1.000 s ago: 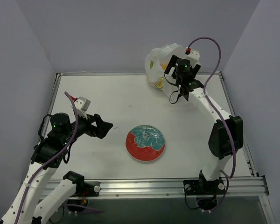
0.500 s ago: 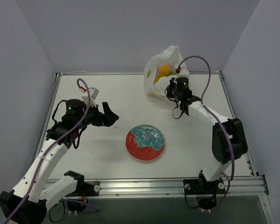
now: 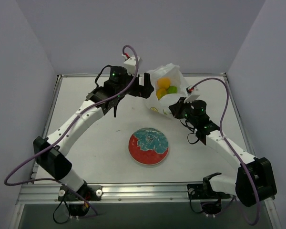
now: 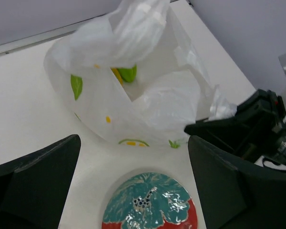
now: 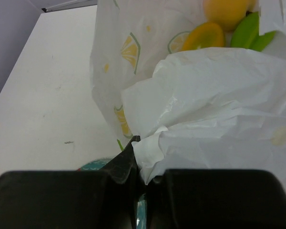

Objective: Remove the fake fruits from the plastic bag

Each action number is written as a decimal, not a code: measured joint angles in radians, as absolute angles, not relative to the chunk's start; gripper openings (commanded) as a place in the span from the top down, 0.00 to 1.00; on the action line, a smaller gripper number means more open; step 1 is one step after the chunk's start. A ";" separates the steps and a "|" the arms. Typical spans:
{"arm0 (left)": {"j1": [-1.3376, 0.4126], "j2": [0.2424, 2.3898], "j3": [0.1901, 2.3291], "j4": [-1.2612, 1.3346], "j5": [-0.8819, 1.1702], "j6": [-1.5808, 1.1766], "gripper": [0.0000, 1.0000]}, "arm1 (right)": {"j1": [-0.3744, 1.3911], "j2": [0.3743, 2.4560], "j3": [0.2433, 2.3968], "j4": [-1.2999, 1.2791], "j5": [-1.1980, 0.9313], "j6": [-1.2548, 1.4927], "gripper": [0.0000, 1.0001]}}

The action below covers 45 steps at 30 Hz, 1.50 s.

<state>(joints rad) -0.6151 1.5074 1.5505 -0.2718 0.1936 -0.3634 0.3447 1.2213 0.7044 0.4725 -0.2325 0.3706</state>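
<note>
The plastic bag (image 3: 169, 98) stands at the back of the table with its mouth open upward. Inside show the fake fruits: a round orange one (image 3: 164, 82), a green one (image 3: 172, 89) and a yellow one (image 3: 159, 93). My right gripper (image 3: 179, 109) is shut on a fold of the bag's near right edge (image 5: 155, 145), with the fruits (image 5: 203, 36) showing above it. My left gripper (image 3: 148, 86) hangs open just left of the bag, empty. In its view the bag (image 4: 148, 102) lies ahead, with a green fruit (image 4: 128, 73) inside.
A red-and-teal floral plate (image 3: 148, 146) lies in the middle of the table, in front of the bag, and also shows below my left fingers (image 4: 150, 202). The rear wall stands just behind the bag. The right gripper's body (image 4: 243, 133) sits right of the bag.
My left arm swung from the table's left side across to the bag at the back. My right gripper shut on the bag's edge and drew it toward the front, exposing the fruits.
</note>
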 measured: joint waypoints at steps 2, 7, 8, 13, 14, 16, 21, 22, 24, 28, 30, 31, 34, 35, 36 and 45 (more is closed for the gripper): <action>-0.621 1.632 1.683 -0.295 0.181 -0.307 0.06 | 0.345 1.205 0.674 0.463 -0.238 0.381 1.00; -0.622 1.876 1.929 -0.378 0.145 -0.197 0.06 | 0.345 1.168 0.639 0.459 -0.251 0.396 1.00; -0.622 1.931 1.989 -0.407 0.135 -0.180 0.06 | 0.345 1.160 0.634 0.459 -0.252 0.396 1.00; -0.616 2.301 2.482 -0.559 0.080 -0.109 0.01 | 0.345 1.121 0.610 0.447 -0.251 0.400 1.00; -0.612 2.368 2.567 -0.590 0.086 -0.105 0.19 | 0.345 1.114 0.606 0.443 -0.251 0.400 1.00; -0.602 2.477 2.699 -0.644 0.106 -0.111 0.66 | 0.345 1.105 0.598 0.438 -0.247 0.400 1.00; -0.563 2.413 2.421 -0.622 0.076 -0.138 0.98 | 0.332 1.106 0.589 0.413 -0.187 0.406 1.00; -0.554 2.351 2.272 -0.568 0.060 -0.156 0.98 | 0.327 1.111 0.589 0.408 -0.162 0.409 1.00; -0.539 2.174 1.929 -0.464 0.028 -0.203 0.98 | 0.298 1.143 0.591 0.405 -0.131 0.421 1.00; -0.524 1.801 1.416 -0.299 -0.046 -0.325 0.98 | 0.225 1.272 0.635 0.399 -0.102 0.443 1.00; -0.542 1.646 1.273 -0.196 -0.065 -0.382 0.98 | 0.212 1.344 0.682 0.391 -0.102 0.446 1.00; -0.556 1.582 1.216 -0.150 -0.073 -0.408 0.98 | 0.210 1.377 0.711 0.390 -0.102 0.446 1.00; -0.596 1.456 1.076 -0.009 -0.083 -0.470 0.98 | 0.207 1.445 0.783 0.392 -0.091 0.445 1.00; -0.605 1.436 1.036 0.033 -0.083 -0.489 0.98 | 0.205 1.457 0.795 0.393 -0.080 0.446 1.00; -0.611 1.427 0.996 0.076 -0.084 -0.509 0.98 | 0.204 1.466 0.801 0.393 -0.067 0.446 1.00; -0.622 1.493 0.728 0.365 -0.084 -0.618 0.98 | 0.202 1.516 0.722 0.374 0.014 0.469 0.63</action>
